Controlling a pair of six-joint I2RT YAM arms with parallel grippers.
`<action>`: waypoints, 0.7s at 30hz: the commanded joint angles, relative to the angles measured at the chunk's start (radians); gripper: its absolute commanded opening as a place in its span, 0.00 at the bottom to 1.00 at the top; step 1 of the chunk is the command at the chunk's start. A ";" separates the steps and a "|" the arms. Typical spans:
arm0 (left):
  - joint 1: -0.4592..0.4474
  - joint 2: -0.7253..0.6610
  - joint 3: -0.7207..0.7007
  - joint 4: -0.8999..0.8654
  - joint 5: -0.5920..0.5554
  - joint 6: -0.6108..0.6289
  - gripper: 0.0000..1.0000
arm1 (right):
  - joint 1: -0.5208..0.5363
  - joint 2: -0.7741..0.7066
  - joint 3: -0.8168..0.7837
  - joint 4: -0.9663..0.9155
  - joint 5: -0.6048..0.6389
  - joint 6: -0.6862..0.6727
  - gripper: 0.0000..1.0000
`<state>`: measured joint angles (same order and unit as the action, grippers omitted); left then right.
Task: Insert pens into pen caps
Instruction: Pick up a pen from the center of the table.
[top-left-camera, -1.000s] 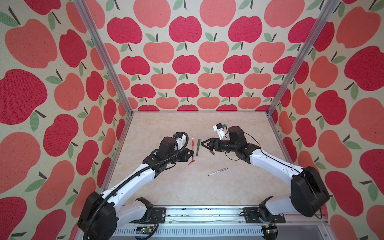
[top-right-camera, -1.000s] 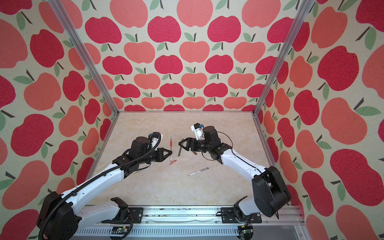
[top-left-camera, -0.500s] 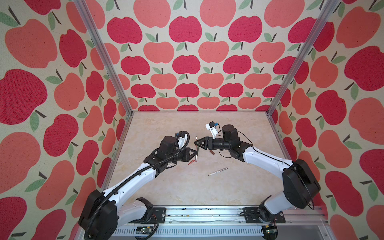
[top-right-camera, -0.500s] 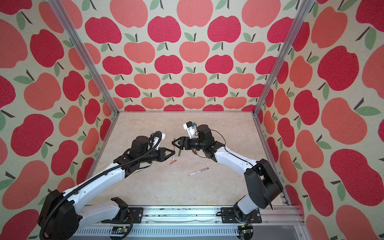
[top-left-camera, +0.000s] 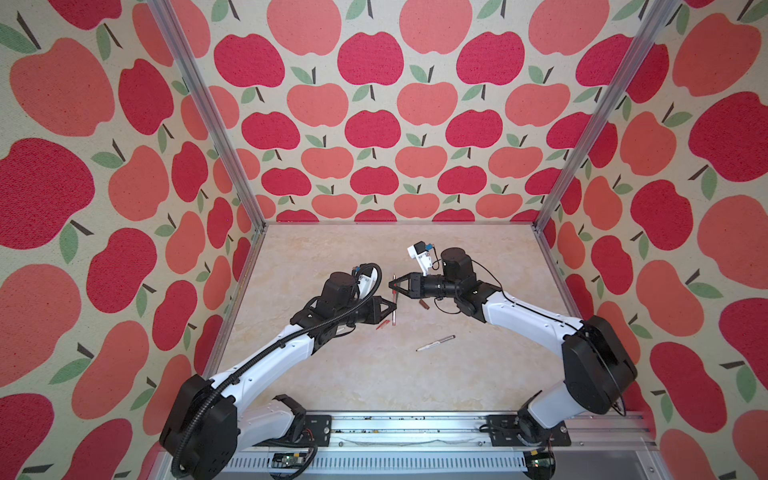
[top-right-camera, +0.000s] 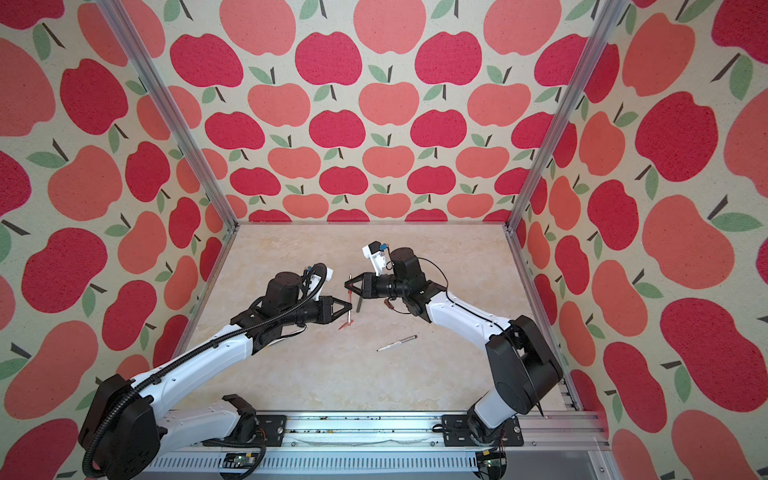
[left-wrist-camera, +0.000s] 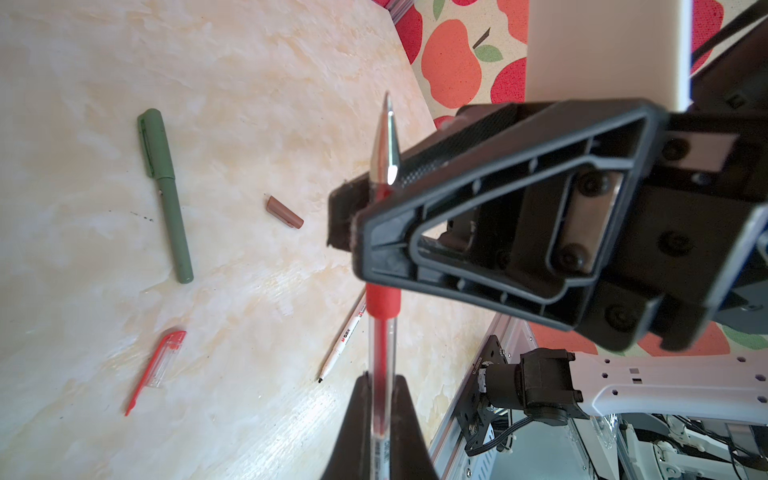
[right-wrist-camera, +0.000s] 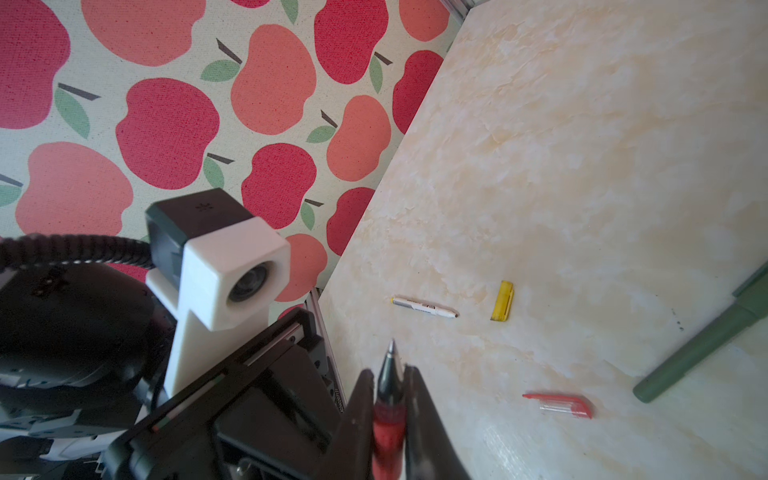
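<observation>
Left claw (left-wrist-camera: 381, 380): pinching red pen (left-wrist-camera: 383, 301) by clear barrel.
Right claw (right-wrist-camera: 388, 376): clamped on same pen's red grip.
Handover: loosen left only after firm right grip.

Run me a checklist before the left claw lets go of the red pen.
1. Second hold in place: the right claw is shut on the red pen, pinching its red sleeve just behind the tip. Ok.
2. First hold: the left claw is shut on the clear barrel. Ok.
3. Pen tip bare, no cap on it. Ok.
4. The red cap lies free on the table, nothing on it. Ok.
5. Right claw's hold firm enough to carry the pen alone. Cannot tell.
</observation>
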<state>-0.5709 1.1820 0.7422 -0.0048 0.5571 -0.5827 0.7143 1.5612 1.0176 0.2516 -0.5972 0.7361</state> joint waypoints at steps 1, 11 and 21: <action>-0.004 0.013 0.019 0.012 -0.007 0.001 0.00 | 0.007 0.009 0.016 0.013 -0.009 -0.003 0.11; -0.001 -0.036 0.000 0.032 -0.103 0.018 0.34 | 0.007 -0.021 0.009 0.019 0.033 0.039 0.02; -0.001 -0.058 -0.046 0.124 -0.074 0.009 0.34 | 0.007 -0.034 -0.026 0.129 0.050 0.108 0.02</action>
<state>-0.5735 1.1240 0.7067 0.0738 0.4690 -0.5827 0.7143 1.5532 1.0149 0.3134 -0.5606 0.8093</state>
